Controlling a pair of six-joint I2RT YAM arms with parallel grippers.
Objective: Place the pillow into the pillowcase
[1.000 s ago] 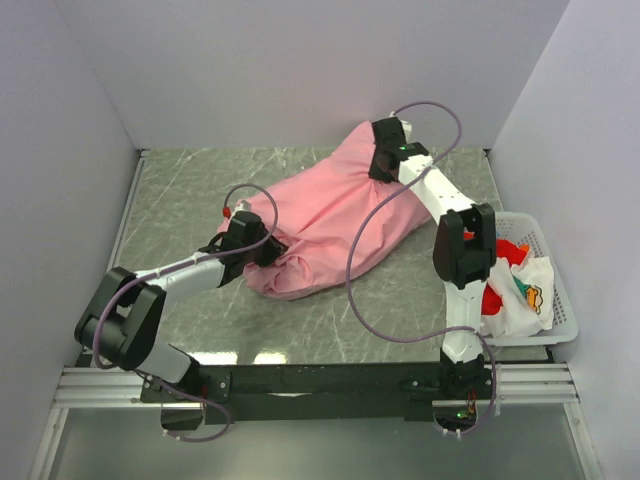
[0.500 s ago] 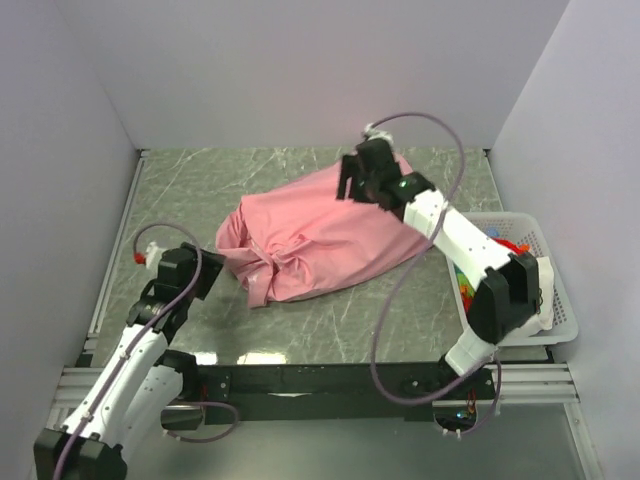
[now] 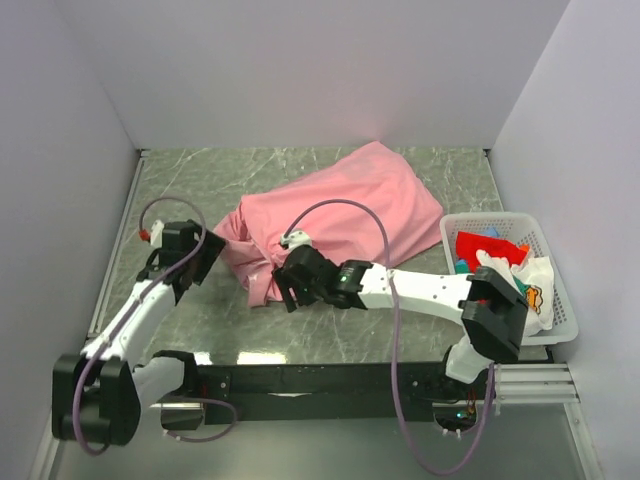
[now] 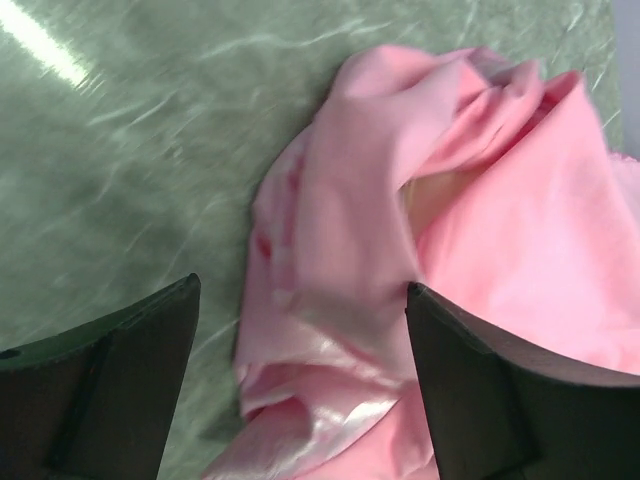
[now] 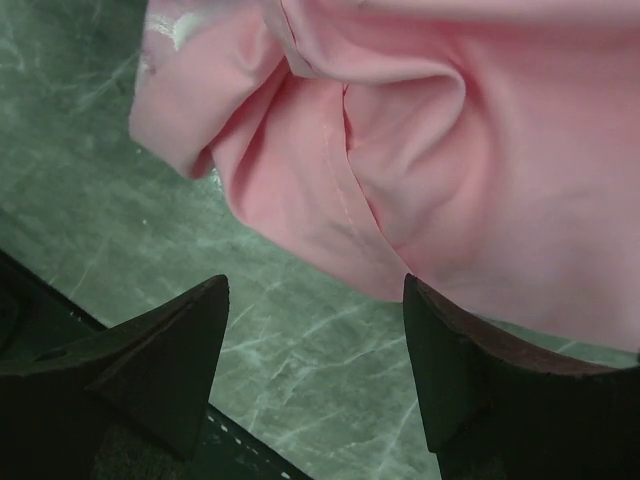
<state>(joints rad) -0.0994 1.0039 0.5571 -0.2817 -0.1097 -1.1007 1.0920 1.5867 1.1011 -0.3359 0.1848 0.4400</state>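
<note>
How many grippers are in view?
2. The left gripper is open beside the pillowcase, at its left end; the right gripper is open at its near edge.

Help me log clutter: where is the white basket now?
Top view: the basket sits at the table's right edge, right of the pillowcase.

We see a green marbled desk (image 3: 180, 190); plain pale walls (image 3: 300, 70) rise behind it and at both its sides, and bright glare (image 3: 268, 357) lies along its near edge.
</note>
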